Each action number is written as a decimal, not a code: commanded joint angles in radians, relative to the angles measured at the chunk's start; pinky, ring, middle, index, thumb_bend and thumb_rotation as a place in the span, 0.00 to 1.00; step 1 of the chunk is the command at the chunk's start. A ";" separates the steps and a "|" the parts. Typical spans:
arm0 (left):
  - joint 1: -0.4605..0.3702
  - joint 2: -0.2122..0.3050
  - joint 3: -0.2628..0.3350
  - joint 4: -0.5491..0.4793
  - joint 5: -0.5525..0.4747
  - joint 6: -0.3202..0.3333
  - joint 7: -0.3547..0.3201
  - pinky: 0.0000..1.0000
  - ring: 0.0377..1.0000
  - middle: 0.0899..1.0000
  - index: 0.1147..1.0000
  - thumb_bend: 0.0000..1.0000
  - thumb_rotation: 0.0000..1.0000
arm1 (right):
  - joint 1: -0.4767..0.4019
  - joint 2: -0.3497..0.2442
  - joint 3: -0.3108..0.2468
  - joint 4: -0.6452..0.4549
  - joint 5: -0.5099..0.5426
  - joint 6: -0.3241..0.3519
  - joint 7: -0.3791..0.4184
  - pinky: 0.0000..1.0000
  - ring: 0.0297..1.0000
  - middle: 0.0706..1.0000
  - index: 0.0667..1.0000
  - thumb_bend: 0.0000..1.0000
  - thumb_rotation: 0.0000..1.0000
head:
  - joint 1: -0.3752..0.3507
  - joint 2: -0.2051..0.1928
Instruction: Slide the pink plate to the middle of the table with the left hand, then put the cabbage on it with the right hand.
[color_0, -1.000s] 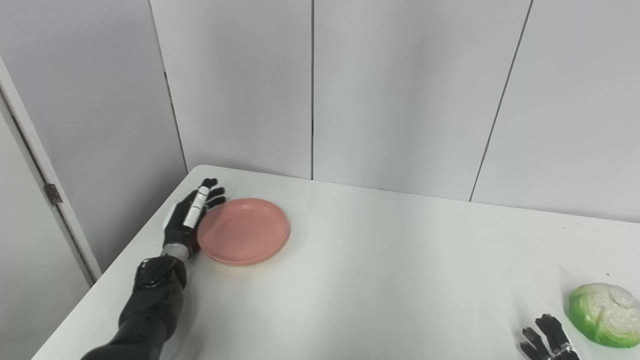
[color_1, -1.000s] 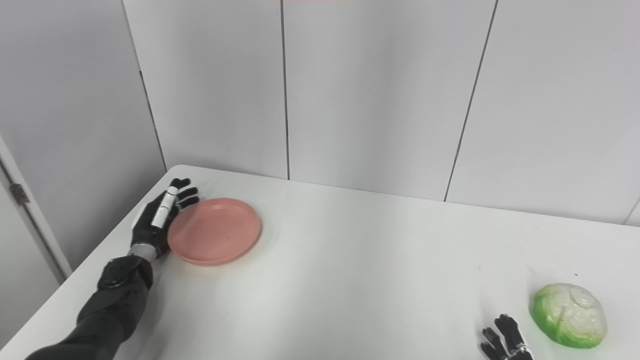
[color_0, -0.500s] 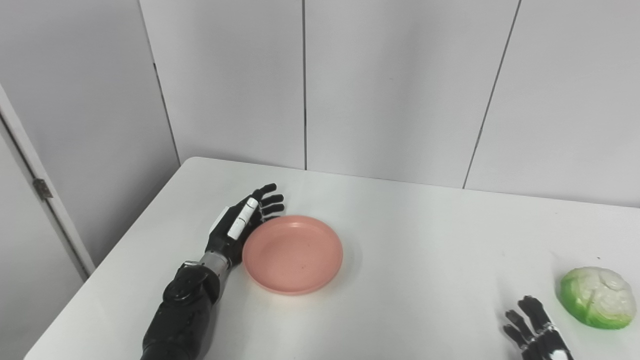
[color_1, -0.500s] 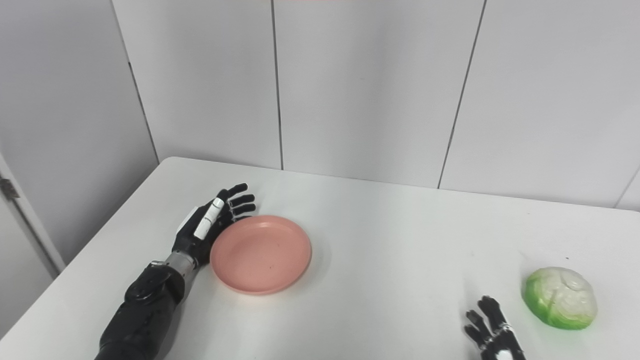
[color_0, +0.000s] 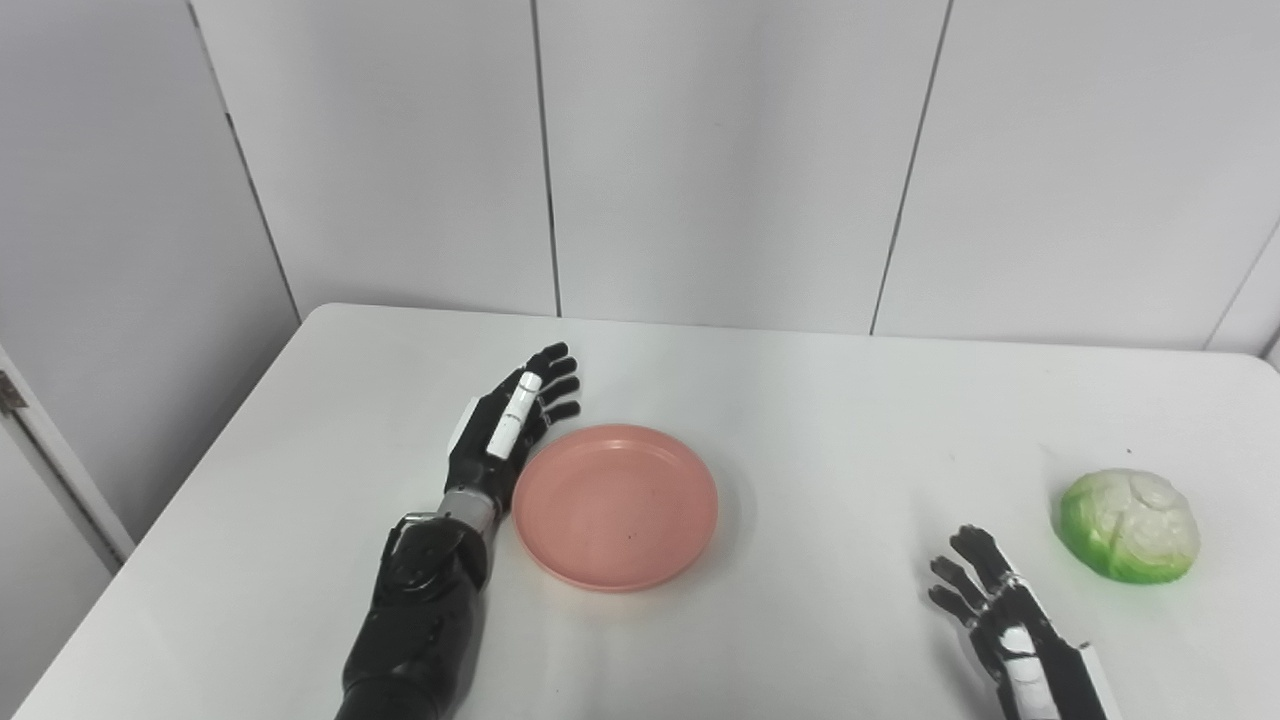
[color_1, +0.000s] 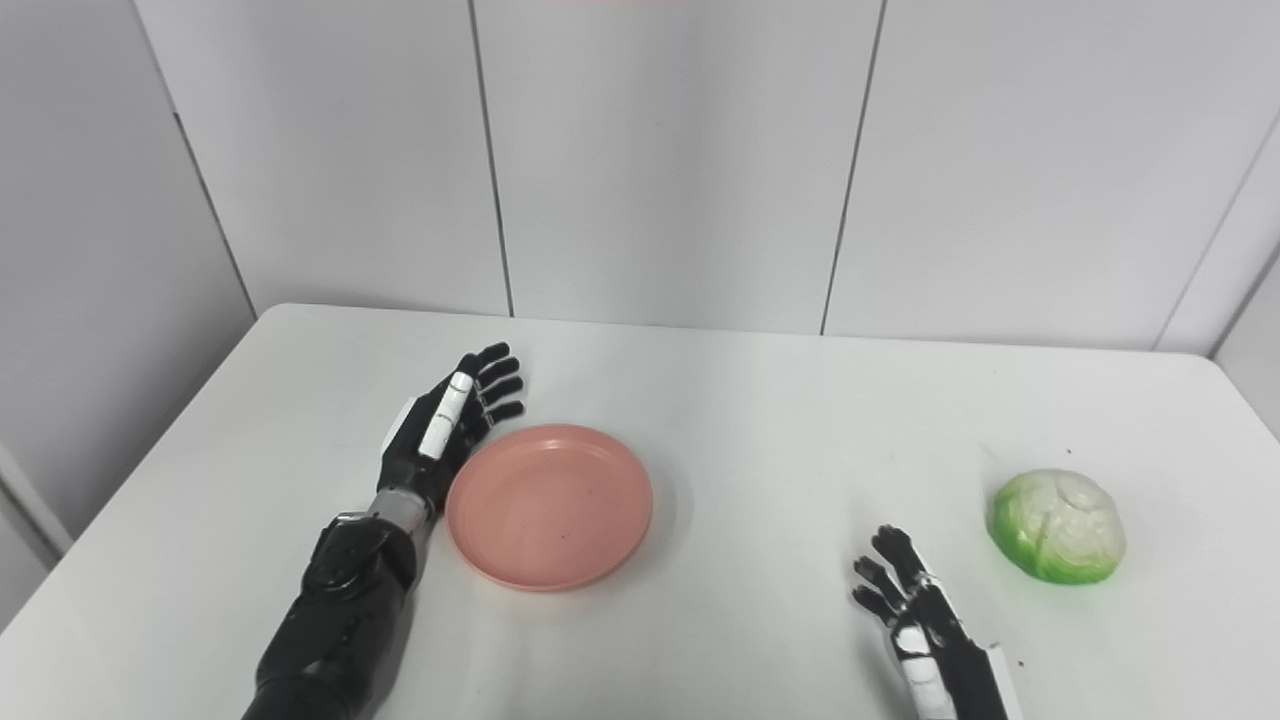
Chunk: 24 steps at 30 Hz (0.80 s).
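Here the left hand (color_0: 505, 435) lies flat and edge-on against the left rim of the pink plate (color_0: 615, 505), fingers spread and straight, holding nothing; it only leans on the rim. The plate sits on the white table (color_0: 800, 400) somewhat left of centre, so by my reading the slide is not quite finished. The cabbage (color_0: 1130, 525) rests far to the right, well apart from the plate, and the right hand (color_0: 1005, 625) waits low near the front edge, fingers fanned wide and empty, near the cabbage but not touching it.

The likeliest trouble is in the push itself. The hand meets the plate on one side only, so an off-centre shove could spin the plate or let it slip off the fingertips and veer toward the front edge. Pressing down on the rim might tip it up. Later, the cabbage is round and smooth-looking; a loose grasp could send it rolling toward the right edge, and set down hard on a shallow plate it could roll off or nudge the plate away
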<state>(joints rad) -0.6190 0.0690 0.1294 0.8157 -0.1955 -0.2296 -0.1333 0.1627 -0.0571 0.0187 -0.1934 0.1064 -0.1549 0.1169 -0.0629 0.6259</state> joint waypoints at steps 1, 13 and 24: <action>0.004 -0.047 -0.018 0.055 0.045 -0.018 0.072 0.81 0.86 0.86 0.77 0.83 0.79 | 0.068 0.038 0.022 -0.044 -0.008 0.001 -0.011 0.86 0.87 0.91 0.88 0.86 0.91 | -0.020 0.001; 0.010 -0.150 -0.041 0.130 0.139 -0.076 0.274 0.93 0.92 0.91 0.79 0.78 0.78 | 0.054 0.064 0.090 -0.031 -0.075 -0.018 -0.069 0.86 0.88 0.92 0.88 0.85 0.91 | -0.123 -0.012; -0.019 -0.116 -0.057 0.174 0.135 -0.078 0.236 0.87 0.91 0.91 0.78 0.81 0.79 | 0.026 0.086 0.092 -0.032 -0.144 -0.008 -0.167 0.81 0.87 0.91 0.89 0.78 0.90 | -0.205 -0.045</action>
<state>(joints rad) -0.6787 -0.0507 0.0778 0.9322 -0.0579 -0.3209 0.1337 0.1479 -0.0362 0.1155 -0.1736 -0.0255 -0.1562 -0.0261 -0.2575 0.5830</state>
